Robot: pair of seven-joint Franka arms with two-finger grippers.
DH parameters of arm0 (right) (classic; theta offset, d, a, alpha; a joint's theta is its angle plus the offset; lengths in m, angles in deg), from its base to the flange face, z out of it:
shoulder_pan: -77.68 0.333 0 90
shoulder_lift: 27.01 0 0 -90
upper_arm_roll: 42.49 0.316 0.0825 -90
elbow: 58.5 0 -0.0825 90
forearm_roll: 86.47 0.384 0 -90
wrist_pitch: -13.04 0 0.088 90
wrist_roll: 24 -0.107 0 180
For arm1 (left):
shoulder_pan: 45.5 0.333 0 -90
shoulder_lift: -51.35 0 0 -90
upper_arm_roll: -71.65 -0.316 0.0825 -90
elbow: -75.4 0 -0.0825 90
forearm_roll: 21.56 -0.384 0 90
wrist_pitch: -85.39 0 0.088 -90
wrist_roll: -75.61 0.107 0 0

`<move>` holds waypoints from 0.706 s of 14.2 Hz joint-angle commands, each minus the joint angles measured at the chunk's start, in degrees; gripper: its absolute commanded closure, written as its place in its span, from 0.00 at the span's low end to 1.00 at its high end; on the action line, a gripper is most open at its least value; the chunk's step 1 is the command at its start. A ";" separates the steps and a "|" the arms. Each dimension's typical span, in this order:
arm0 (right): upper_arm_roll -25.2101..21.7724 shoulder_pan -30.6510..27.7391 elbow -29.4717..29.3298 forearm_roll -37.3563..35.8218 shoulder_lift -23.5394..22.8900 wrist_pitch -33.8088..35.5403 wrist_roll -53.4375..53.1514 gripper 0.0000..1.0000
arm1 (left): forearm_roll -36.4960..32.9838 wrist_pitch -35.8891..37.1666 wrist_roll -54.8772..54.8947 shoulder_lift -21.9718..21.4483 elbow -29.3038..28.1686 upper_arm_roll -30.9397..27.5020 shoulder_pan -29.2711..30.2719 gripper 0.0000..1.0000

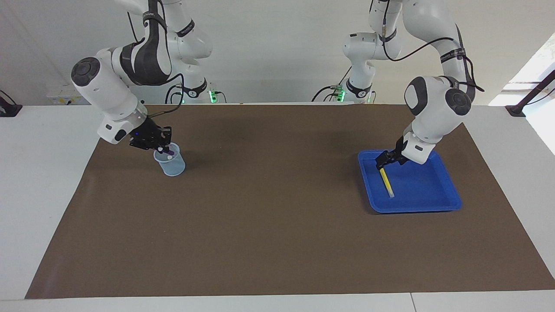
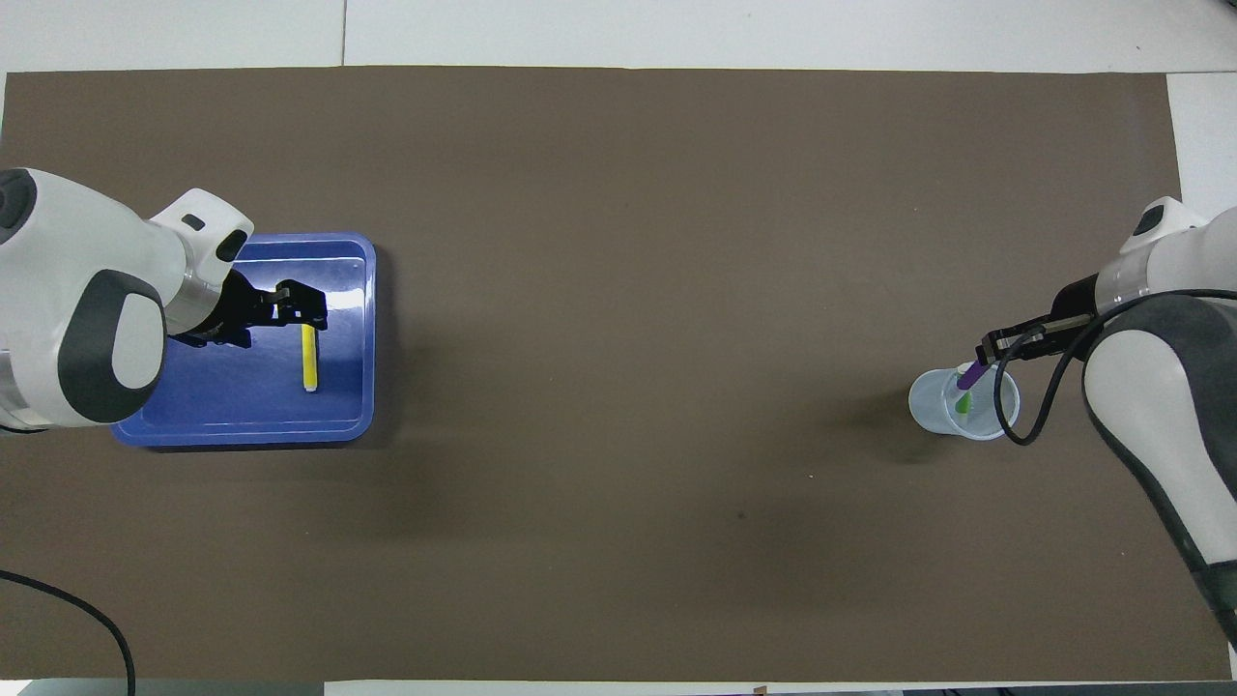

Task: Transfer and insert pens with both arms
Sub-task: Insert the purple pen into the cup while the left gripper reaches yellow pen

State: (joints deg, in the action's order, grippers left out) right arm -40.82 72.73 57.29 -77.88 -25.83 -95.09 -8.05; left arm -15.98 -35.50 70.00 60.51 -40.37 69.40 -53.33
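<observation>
Right gripper (image 1: 164,149) clamps purple pen (image 1: 169,152) over cup (image 1: 172,165)

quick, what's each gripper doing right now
Left gripper: open, over the blue tray, above the end of the yellow pen, not gripping it.
Right gripper: shut on the purple pen, its tip in the clear cup.

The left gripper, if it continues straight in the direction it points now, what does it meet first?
Most likely the yellow pen in the blue tray. The left gripper, open, points down at the pen's end nearer the robots; whether it already touches is unclear.
</observation>
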 commanded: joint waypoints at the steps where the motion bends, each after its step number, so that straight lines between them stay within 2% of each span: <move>1: 0.53 -1.81 1.54 -1.46 1.55 0.02 1.81 0.73 | -2.15 -4.52 10.23 3.22 -0.86 0.31 1.41 0.00; 2: 0.53 -2.08 1.54 -1.46 1.55 0.02 2.33 0.53 | -2.24 -5.57 11.22 4.11 -0.94 0.49 1.32 0.00; 4: 0.53 -1.99 1.54 -1.46 1.55 0.02 2.25 0.00 | -2.24 -7.16 11.32 6.21 -0.94 0.49 0.53 0.00; 6: 0.53 -2.77 0.32 -1.38 1.55 2.11 2.25 0.00 | -2.24 -7.87 11.41 7.01 -0.68 0.58 0.44 0.00; 8: 0.61 -3.40 -4.41 0.02 2.24 6.76 1.64 0.00 | -2.24 -7.96 12.02 7.54 -0.33 0.58 0.35 0.01; 10: 0.61 -2.87 -10.30 6.05 3.30 11.95 1.63 0.00 | -2.24 -8.31 14.91 7.63 -0.15 0.58 0.44 0.04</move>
State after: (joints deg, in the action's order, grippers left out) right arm -40.88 70.50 52.31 -76.31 -24.15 -88.32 -7.12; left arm -17.01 -42.73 82.71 67.82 -40.81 70.18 -52.70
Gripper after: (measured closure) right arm 0.000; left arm 0.013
